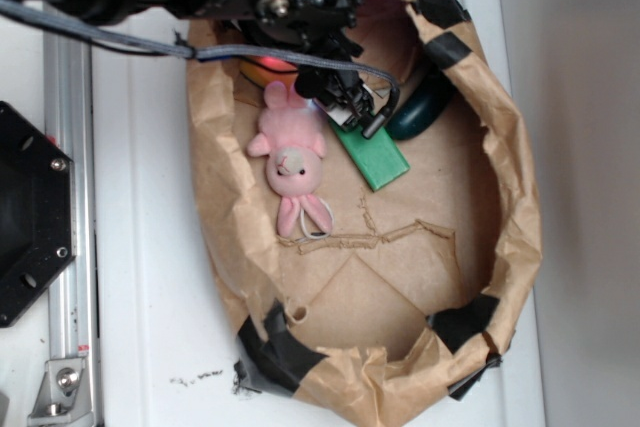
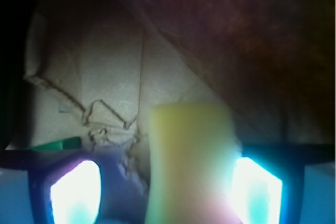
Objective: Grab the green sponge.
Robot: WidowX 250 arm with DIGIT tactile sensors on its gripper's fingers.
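The green sponge (image 1: 377,159) is a flat bright green block lying on the brown paper inside the paper bag nest (image 1: 515,197), just right of the pink plush bunny (image 1: 292,157). My gripper (image 1: 352,115) hangs over the sponge's upper end, jaws apart. In the wrist view the gripper (image 2: 167,182) shows two glowing fingers (image 2: 76,192) spread wide. A blurred yellow-green shape (image 2: 189,161) stands between them, close to the right finger and apart from the left one; I cannot tell what it is. A thin green sliver of the sponge (image 2: 58,143) shows at the left.
A dark green curved object (image 1: 420,112) lies right of the gripper against the bag wall. An orange-red thing (image 1: 268,69) sits under the arm. The bag's raised, black-taped rim surrounds everything. A black base and metal rail (image 1: 70,197) stand at the left.
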